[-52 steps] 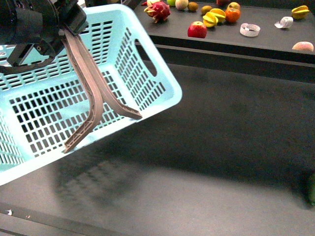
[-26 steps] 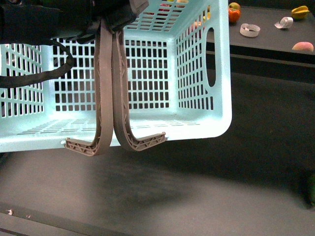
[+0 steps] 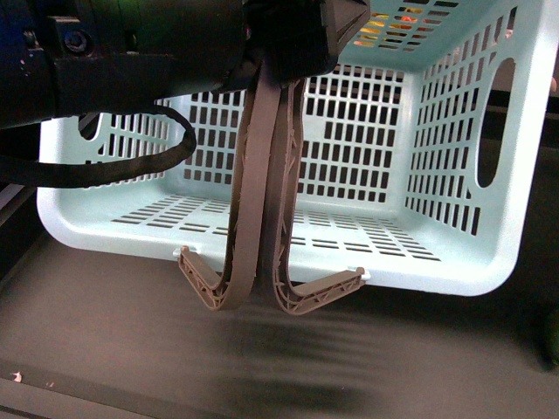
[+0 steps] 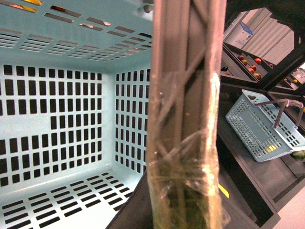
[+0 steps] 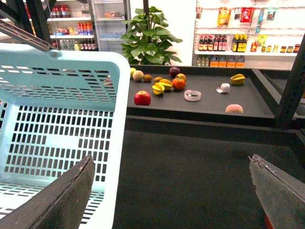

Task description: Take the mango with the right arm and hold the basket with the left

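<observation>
The turquoise basket (image 3: 437,262) hangs in the air and fills the front view. Its two grey-brown handles (image 3: 266,192) are pressed together. My left gripper (image 3: 293,65) is shut on them at the top. In the left wrist view the handles (image 4: 186,119) are wrapped in clear tape, with the basket's inside (image 4: 57,119) behind. My right gripper (image 5: 174,191) is open and empty over the dark table, beside the basket's corner (image 5: 71,119). The mango (image 5: 167,84), orange-yellow, lies on the far table between a yellow starfruit (image 5: 158,89) and a round orange-red fruit (image 5: 178,83).
On the far table (image 5: 209,107) lie a red apple (image 5: 142,98), a white tape roll (image 5: 192,95), a peach (image 5: 234,109) and a second starfruit (image 5: 238,78). A black post (image 5: 290,90) stands at the right. Another blue basket (image 4: 262,129) shows in the left wrist view.
The basket has swung level and moved right and closer to the front camera with my left arm. It now hides the fruit table in the front view.
</observation>
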